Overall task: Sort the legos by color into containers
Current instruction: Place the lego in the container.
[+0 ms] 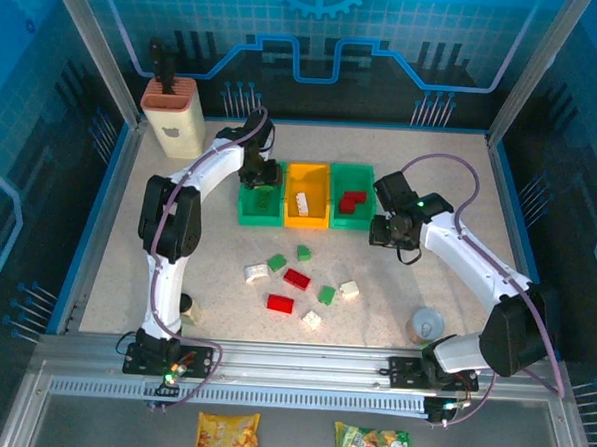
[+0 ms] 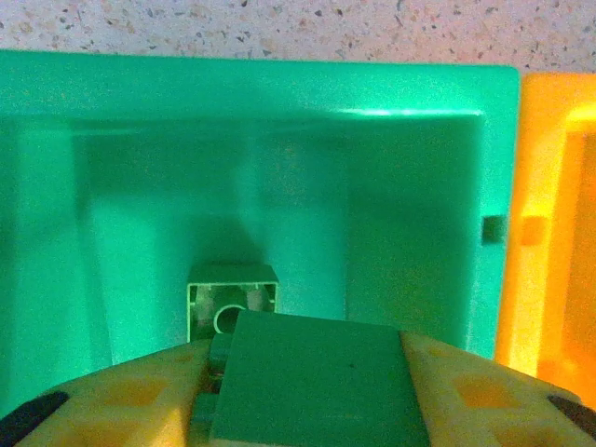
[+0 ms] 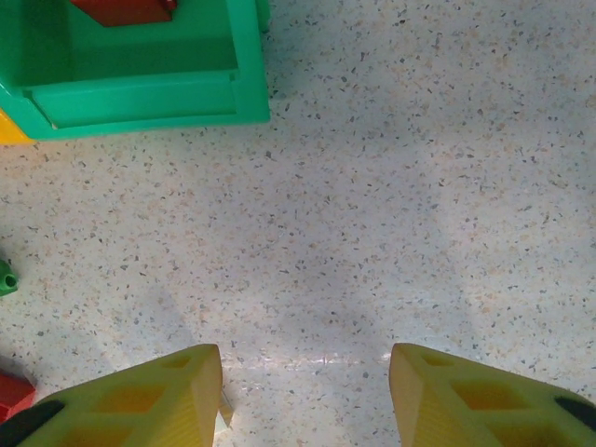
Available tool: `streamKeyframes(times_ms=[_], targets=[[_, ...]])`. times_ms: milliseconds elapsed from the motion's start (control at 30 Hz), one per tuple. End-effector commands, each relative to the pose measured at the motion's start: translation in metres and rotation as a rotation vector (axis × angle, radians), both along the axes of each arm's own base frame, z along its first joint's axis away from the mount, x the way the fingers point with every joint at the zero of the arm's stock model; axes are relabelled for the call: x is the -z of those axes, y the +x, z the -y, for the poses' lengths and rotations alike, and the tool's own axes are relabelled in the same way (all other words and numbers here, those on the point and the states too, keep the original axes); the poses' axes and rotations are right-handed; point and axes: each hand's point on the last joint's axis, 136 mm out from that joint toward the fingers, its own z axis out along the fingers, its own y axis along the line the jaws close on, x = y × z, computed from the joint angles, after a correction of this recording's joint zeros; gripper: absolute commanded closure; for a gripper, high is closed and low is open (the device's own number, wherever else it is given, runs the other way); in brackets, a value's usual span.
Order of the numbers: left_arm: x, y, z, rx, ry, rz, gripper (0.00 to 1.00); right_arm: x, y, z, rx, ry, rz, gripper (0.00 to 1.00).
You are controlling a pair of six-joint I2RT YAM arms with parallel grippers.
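I'm watching the left jaws clamping a green lego (image 2: pixel 317 377) between their yellow fingers (image 2: pixel 121 396); they're hanging directly over the left green bin (image 2: pixel 419 186). A second green brick (image 2: pixel 233 303) is lying on that bin's floor, with its hollow underside facing the wrist camera.

From above, the left arm (image 1: pixel 206 174) is reaching out to this bin, the leftmost of the three containers (image 1: pixel 259 217) sitting joined in a row. The orange-yellow bin (image 1: pixel 306 222) in the middle is holding a white lego (image 1: pixel 303 201), and the right green bin (image 1: pixel 351 223) is holding two red legos (image 1: pixel 353 199).

The right jaws are standing well apart with nothing between them. They're hovering over bare tabletop (image 3: pixel 372 233), just beside the right green bin's outer wall.

Loose legos (image 1: pixel 297 279) in red, green and white are lying scattered on the tabletop between the two arms, nearer to me than the bins.
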Motion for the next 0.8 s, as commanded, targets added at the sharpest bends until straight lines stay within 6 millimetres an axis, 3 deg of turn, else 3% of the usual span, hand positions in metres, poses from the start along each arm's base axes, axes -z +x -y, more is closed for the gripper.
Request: streamKeyframes(times_ms=[0,267,767], targets=[[-0.005,0.013,0.001,-0.027,-0.088,0.019,0.53,-0.004,-0.01,0.005,0.011,-0.018,0.0,0.48],[-0.014,0.019,0.012,-0.02,-0.193,0.042,0.48,-0.006,-0.01,0.003,0.008,-0.017,0.0,0.48],[-0.032,0.017,0.009,-0.02,-0.179,0.075,0.39,-0.011,-0.009,-0.003,-0.007,-0.021,0.009,0.48]])
